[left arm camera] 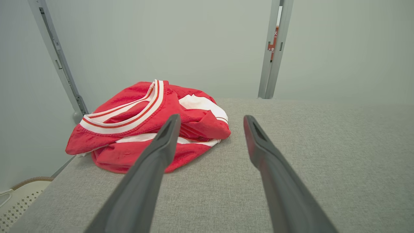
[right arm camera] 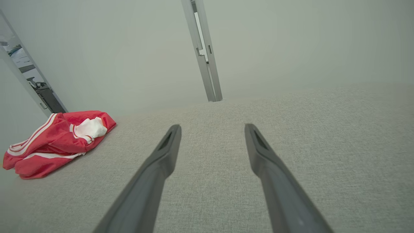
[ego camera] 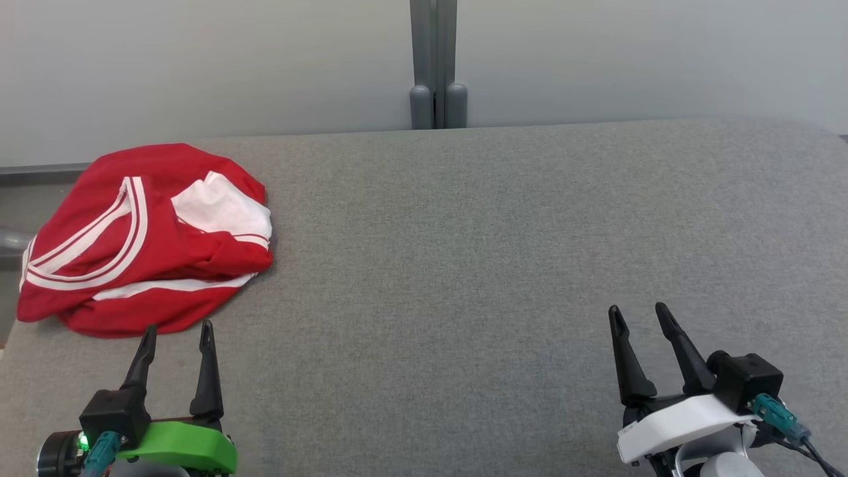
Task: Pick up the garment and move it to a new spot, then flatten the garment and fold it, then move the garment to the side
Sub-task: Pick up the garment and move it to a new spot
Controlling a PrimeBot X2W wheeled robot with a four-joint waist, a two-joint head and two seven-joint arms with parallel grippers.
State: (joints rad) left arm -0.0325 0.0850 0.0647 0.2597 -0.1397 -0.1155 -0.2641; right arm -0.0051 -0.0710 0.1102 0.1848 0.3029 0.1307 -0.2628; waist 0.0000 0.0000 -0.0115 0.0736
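The garment is a red shirt with white stripes and a white patch, crumpled in a heap at the far left of the grey fabric table. It hangs slightly over the table's left edge. My left gripper stands open just in front of the heap, its fingertips close to the red hem, nothing between the fingers. In the left wrist view the garment lies ahead and left of the open left gripper. My right gripper is open at the lower right, far from the garment; its own view shows the right gripper over bare fabric.
A pale wall with a grey vertical post runs along the table's far edge. A white perforated basket sits below the table's left edge. A doorway gap shows in the right wrist view.
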